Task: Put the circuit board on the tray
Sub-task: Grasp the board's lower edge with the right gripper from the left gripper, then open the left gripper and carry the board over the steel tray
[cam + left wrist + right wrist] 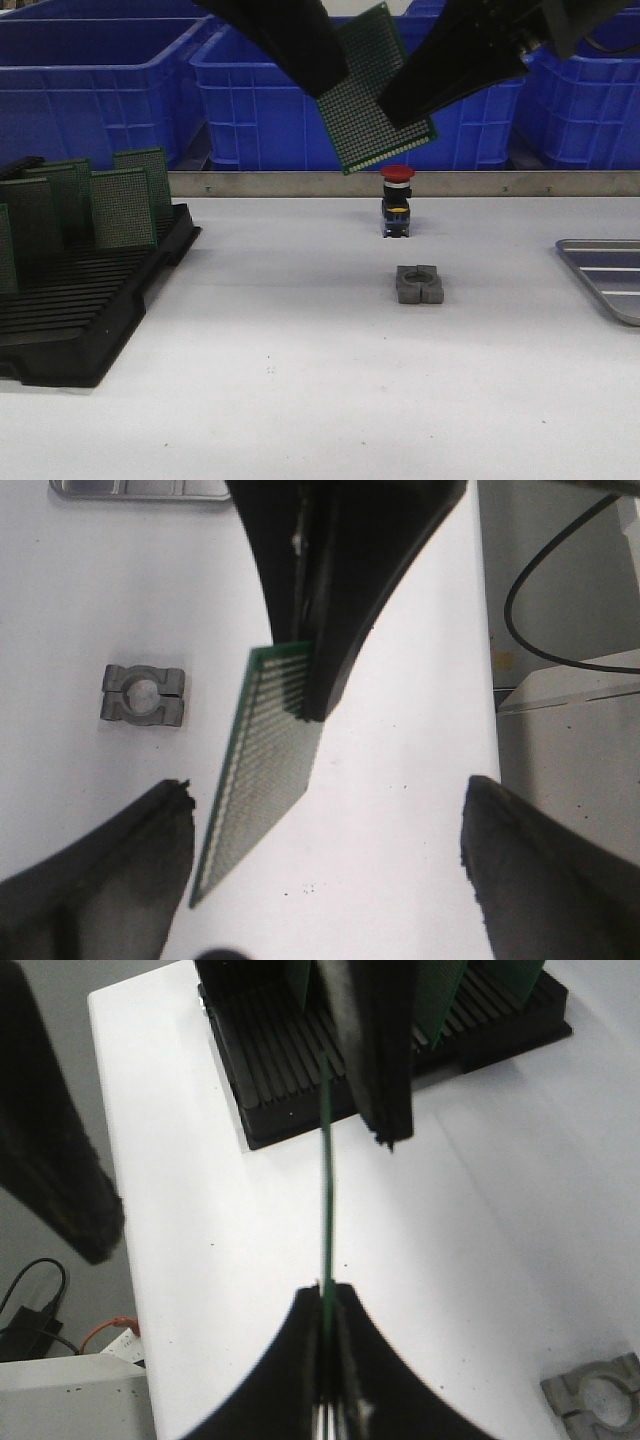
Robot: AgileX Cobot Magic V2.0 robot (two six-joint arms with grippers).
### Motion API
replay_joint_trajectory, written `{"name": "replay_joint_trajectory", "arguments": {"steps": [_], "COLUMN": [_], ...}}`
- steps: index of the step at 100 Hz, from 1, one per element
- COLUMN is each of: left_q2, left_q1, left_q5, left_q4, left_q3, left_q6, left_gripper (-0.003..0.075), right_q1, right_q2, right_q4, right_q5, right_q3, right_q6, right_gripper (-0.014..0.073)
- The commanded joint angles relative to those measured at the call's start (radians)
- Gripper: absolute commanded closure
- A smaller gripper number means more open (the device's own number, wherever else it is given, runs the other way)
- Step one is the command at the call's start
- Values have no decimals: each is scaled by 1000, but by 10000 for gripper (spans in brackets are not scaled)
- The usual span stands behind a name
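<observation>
Holding circuit board (372, 95) by edge only, right gripper (327, 1295) clamped; left gripper (325, 855) wide open. Risk: board slipping or twisting before reaching tray (610, 275).

Left gripper (335, 92) and right gripper (392, 118): both are matte black, each with two long curved fingers (110, 870) that are broad at the base and taper to narrow tips. The finger edges look slightly rough and worn in the wrist views, with pale scuffs along the rims. No screws, labels or markings can be made out on the dark surfaces.
</observation>
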Motion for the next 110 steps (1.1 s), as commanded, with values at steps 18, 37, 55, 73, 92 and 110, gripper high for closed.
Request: {"name": "replay_joint_trajectory", "arguments": {"steps": [18, 37, 55, 73, 92, 110], "left_q2": [-50, -50, -50, -50, -50, -50], "left_q1": [-8, -8, -8, -8, -8, -8], "left_q5": [37, 37, 37, 37, 37, 37], "left_q4": [-54, -54, -54, -54, -54, -54], "left_q3": [-29, -29, -29, -29, -29, -29], "left_q6": [-12, -12, -12, -12, -12, -12], "left_gripper": [164, 164, 164, 164, 164, 164], "right_q1": [-150, -365, -556, -641, -646, -646], "right_q2": [-95, -107, -50, 65, 198, 281], "right_q4": [-84, -146, -150, -140, -67, -57], "right_q5": [45, 79, 76, 51, 38, 0], "right_q3": [-30, -30, -30, -30, -30, -30], "right_q6": [229, 456, 553, 622, 627, 627], "right_gripper": [660, 662, 662, 662, 662, 662]}}
